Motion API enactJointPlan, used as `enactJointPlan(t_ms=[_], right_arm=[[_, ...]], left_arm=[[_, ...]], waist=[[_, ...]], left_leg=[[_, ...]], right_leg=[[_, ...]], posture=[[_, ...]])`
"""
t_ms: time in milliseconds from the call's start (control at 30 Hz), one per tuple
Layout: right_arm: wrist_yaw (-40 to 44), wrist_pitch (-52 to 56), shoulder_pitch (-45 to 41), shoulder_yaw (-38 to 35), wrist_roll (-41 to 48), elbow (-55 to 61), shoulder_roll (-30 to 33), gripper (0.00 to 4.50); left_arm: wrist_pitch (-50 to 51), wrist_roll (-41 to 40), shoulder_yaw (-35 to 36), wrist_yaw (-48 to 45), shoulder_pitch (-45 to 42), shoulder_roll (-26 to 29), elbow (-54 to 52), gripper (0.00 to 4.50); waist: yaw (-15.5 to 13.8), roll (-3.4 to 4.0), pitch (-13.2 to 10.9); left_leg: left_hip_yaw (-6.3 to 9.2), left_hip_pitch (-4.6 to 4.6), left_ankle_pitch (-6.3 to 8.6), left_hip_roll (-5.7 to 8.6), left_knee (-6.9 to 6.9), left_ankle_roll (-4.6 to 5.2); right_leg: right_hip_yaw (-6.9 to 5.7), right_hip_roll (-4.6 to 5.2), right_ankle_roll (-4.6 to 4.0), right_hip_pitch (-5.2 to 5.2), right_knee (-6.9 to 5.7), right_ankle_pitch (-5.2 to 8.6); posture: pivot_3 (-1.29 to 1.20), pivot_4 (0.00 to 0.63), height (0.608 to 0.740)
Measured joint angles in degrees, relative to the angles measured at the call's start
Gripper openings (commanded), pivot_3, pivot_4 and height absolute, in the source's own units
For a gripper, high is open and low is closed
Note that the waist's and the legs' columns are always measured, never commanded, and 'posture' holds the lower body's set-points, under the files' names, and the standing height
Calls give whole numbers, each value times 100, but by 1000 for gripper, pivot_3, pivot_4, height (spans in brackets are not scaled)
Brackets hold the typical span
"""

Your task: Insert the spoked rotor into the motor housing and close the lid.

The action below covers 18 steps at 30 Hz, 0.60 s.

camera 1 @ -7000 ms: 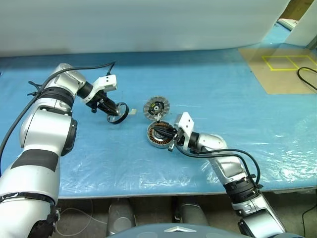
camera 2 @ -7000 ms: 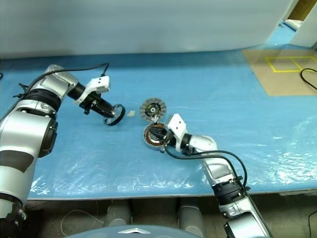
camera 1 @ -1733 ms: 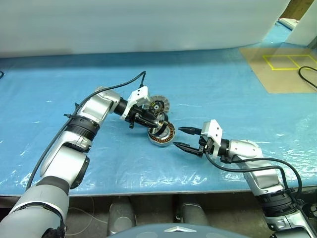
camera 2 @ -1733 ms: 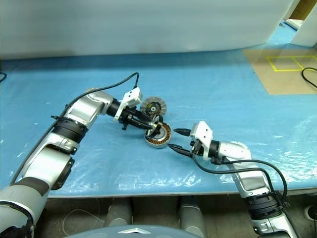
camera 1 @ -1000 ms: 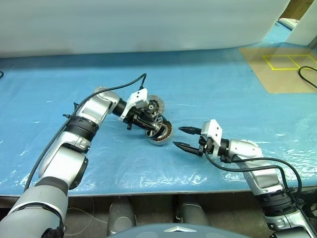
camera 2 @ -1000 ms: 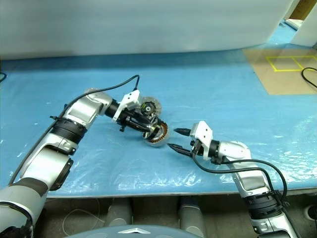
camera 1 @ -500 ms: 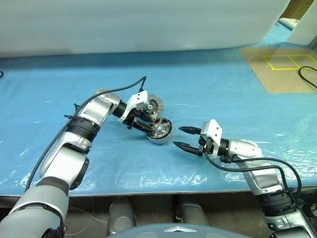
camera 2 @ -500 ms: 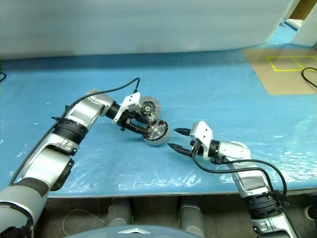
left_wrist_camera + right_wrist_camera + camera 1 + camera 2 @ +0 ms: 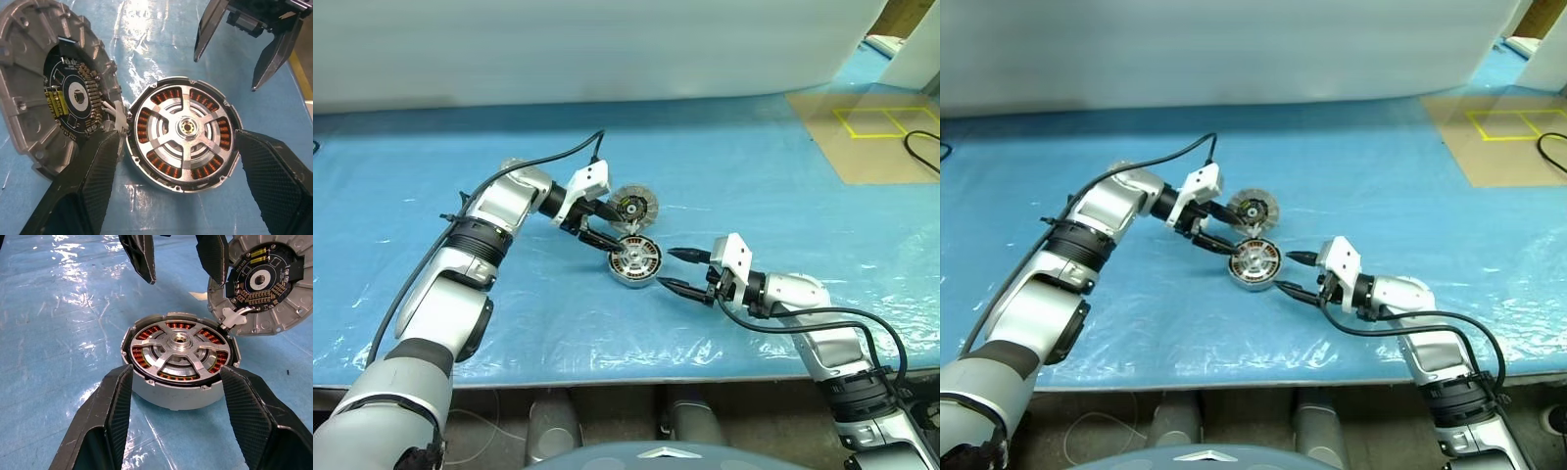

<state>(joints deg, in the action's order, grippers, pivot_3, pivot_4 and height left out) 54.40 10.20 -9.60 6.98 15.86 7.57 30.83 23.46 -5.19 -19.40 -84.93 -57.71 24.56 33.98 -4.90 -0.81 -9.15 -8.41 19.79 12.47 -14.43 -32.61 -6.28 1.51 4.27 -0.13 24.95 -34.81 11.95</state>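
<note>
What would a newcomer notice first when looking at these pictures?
The eye goes first to the motor housing in the middle of the blue table, with the spoked rotor already seated over its copper windings. Both open grippers face it: the left gripper from its left, the right gripper from its right. The lid stands tilted just behind the housing, circuit side toward it.

The motor housing sits on the bench with the spoked rotor lying inside it. The lid stands tilted just behind the housing, touching or nearly touching its rim. The left claw hangs to the housing's left and slightly behind, its fingers apart, and the right claw is just to the housing's right, its fingers spread.
</note>
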Motion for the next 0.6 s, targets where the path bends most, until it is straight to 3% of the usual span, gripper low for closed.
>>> enactJointPlan(t_ms=[67,167,467,500,600], right_arm=[[0,0,0,0,0,-2,0,2969],[-1,-1,0,0,0,-4,0,2969],[-16,-12,-22,0,-1,-37,-11,2969],[-17,-12,-41,-1,-1,-47,-15,2969],[-23,-13,-96,-2,0,-72,-33,2969]], left_arm=[[61,-49,23,-31,56,3,-69,3970],[270,-239,155,-36,154,-7,-198,3370],[1133,-812,580,262,700,48,-1395,245],[1204,-875,607,389,822,42,-1558,26],[1194,-969,842,909,1053,-161,-1784,26]], waist=[[-3,0,0],[-2,0,0],[15,0,0],[17,0,0],[25,0,0]], left_leg=[[0,0,0,0,0,0],[0,0,0,-1,0,0],[0,-1,0,-1,2,0],[0,0,0,-2,2,0],[0,2,0,-2,-2,0]], right_leg=[[0,0,0,0,0,0],[0,0,0,0,-1,0],[0,0,0,1,0,0],[0,0,0,2,0,0],[-1,1,-1,2,-1,0]], posture=[[0,150,740],[0,150,740],[0,150,740],[0,150,740],[0,150,740]])
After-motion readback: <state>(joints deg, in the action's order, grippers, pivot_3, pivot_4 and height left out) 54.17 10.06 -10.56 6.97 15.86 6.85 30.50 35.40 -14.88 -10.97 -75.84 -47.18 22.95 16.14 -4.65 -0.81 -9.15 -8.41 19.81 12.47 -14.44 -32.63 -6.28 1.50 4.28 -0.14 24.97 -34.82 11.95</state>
